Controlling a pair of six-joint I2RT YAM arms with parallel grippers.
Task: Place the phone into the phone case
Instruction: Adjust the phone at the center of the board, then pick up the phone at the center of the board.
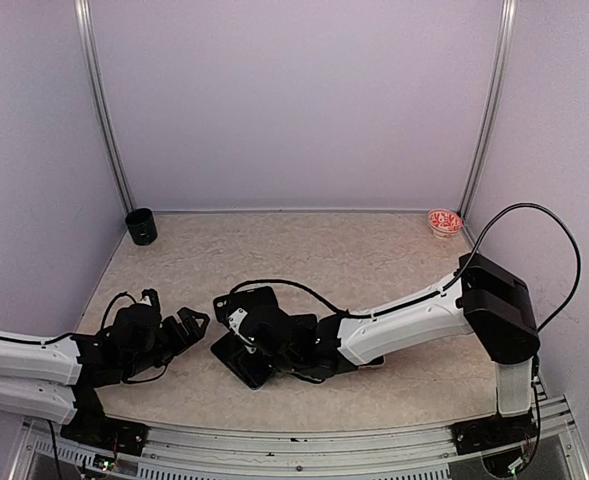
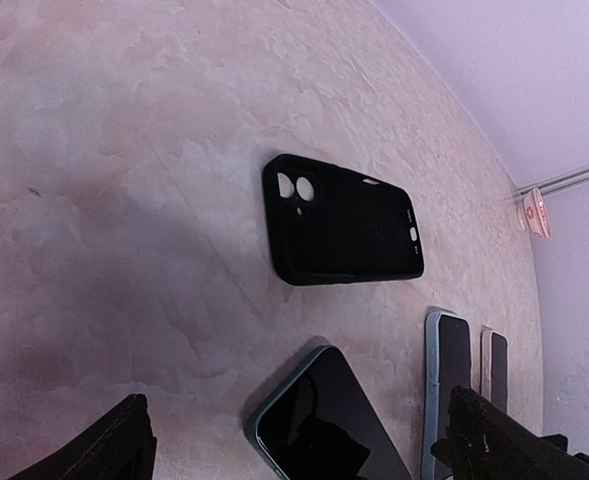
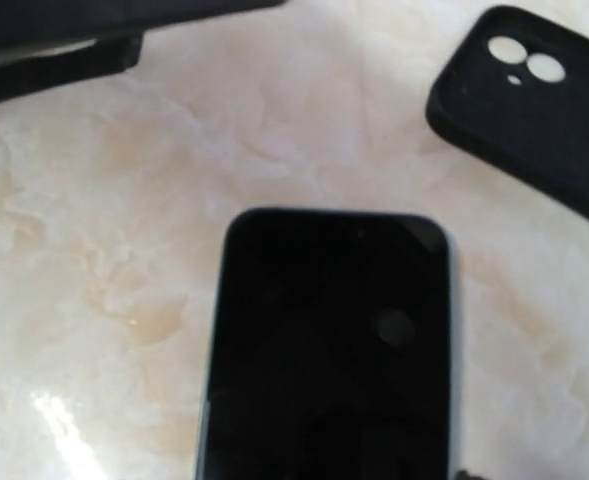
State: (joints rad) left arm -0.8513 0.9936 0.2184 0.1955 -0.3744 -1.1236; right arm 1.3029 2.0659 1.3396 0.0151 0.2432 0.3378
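Observation:
The phone (image 3: 329, 350) lies face up on the table, a dark screen with a teal rim (image 2: 324, 420). The black phone case (image 2: 344, 232) lies flat just beyond it, inside up, camera holes to the left (image 3: 534, 110). Phone and case are apart. My left gripper (image 2: 304, 440) hovers low beside the phone, wide open and holding nothing. From above, my right gripper (image 1: 236, 338) hangs right over the phone (image 1: 249, 368). Its fingers are almost out of the right wrist view, so I cannot tell how the jaws stand.
Two more phones (image 2: 449, 370) lie side by side to the right, under the right arm. A black cup (image 1: 141, 227) stands at the back left corner. A red-and-white bowl (image 1: 445, 221) sits at the back right. Purple walls enclose the table.

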